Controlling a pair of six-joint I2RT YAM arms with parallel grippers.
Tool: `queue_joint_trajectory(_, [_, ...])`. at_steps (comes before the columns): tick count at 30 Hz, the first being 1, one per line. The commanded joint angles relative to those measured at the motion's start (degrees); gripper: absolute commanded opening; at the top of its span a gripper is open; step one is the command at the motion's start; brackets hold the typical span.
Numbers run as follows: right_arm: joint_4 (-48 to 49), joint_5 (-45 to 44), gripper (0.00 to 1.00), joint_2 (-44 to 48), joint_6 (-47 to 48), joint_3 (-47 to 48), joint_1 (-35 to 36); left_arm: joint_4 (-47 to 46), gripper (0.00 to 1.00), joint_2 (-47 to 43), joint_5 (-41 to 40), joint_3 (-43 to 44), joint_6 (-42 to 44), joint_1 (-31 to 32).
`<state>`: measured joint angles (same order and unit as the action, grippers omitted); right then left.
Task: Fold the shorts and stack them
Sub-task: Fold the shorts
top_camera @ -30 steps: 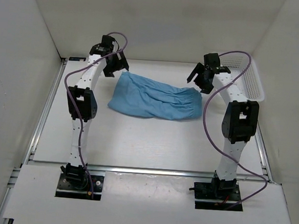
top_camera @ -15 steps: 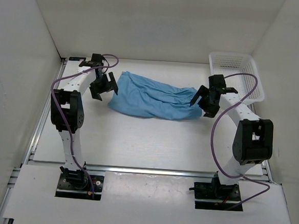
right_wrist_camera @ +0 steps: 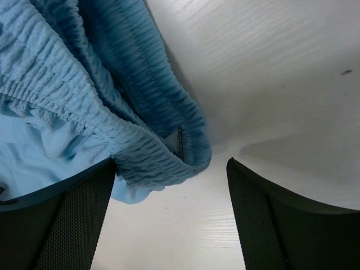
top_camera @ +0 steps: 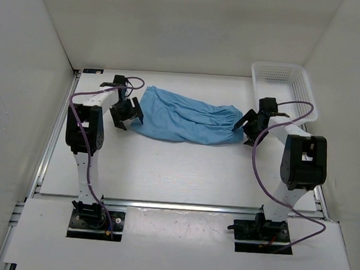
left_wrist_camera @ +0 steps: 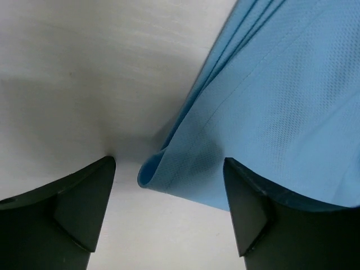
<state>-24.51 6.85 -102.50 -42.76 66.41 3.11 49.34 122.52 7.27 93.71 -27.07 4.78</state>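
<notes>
The light blue shorts (top_camera: pixel 184 117) lie flat on the white surface (top_camera: pixel 177 172), stretched out sideways in a long, slightly crumpled band, with a white basket (top_camera: pixel 306 97) standing beyond their right end, toward the far right corner. The left gripper (top_camera: pixel 126 114) is down at the left end of the shorts, its jaws spread wide and closed on nothing. In the left wrist view a folded hem corner (left_wrist_camera: pixel 153 173) sits in the gap between the two dark fingers (left_wrist_camera: pixel 84 197). The cloth runs up and away past the right-hand finger, while the left-hand finger stands just beside the corner, over bare surface. Several stacked layers of fabric show along that edge. The right gripper (top_camera: pixel 245 124) is at the right end of the shorts, also wide open and holding nothing. In the right wrist view the gathered, ribbed waistband (right_wrist_camera: pixel 163 152) curls into the gap between the fingers. It lies close against the left-hand finger (right_wrist_camera: pixel 73 219), though whether it touches that finger cannot be told. The right-hand finger stands apart from the waistband over bare surface. Both grippers sit low, close to the surface, each straddling its own end of the shorts.
</notes>
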Motion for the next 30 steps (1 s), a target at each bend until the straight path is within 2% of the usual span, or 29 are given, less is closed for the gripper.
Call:
queue_joint_trajectory(1, [4.83,3.08,0.81,-4.19,-2.23,0.03,0.31,-2.85,0.86,1.49,1.79,1.03,-1.14,0.67])
queue_joint_trajectory(2, [5.52,3.08,0.79,-4.98,-2.76,0.99,0.31,-2.85,0.76,1.49,1.79,1.56,-1.14,0.67])
queue_joint_trajectory(3, [5.53,3.08,0.76,-5.78,-2.76,1.61,0.31,-2.85,0.43,2.10,1.79,2.87,-1.67,0.67])
queue_joint_trajectory(5, [6.32,3.08,0.65,-7.45,-2.76,3.01,0.31,-2.85,0.12,2.81,1.79,4.02,-1.67,0.67])
queue_joint_trajectory(7, [6.32,3.08,0.44,-8.50,-3.29,4.16,0.31,-2.85,0.10,3.52,1.79,4.89,-2.20,0.67])
queue_joint_trajectory(8, [5.71,2.47,0.24,-9.20,-3.29,4.69,0.31,-2.85,0.10,4.04,1.79,4.90,-2.81,0.67])
queue_joint_trajectory(10, [4.83,1.94,0.10,-9.21,-2.60,5.31,0.84,-2.85,0.10,3.43,1.79,4.90,-3.42,0.15])
queue_joint_trajectory(11, [4.04,1.41,0.00,-8.43,-2.59,5.31,0.84,-2.85,0.10,2.91,1.26,4.90,-3.43,-0.38])
queue_joint_trajectory(16, [0.97,0.27,0.00,-3.16,0.39,1.53,1.98,-2.85,0.10,-5.07,-3.22,-0.97,-5.27,-2.40])
queue_joint_trajectory(21, [-1.50,-0.52,0.00,4.57,1.54,-5.57,1.98,-2.85,0.10,-15.36,-7.26,-14.06,-5.27,-3.72])
queue_joint_trajectory(30, [-8.18,0.79,0.00,19.08,3.74,-17.36,5.67,-2.85,0.10,-32.94,-5.69,-34.53,-8.52,-4.25])
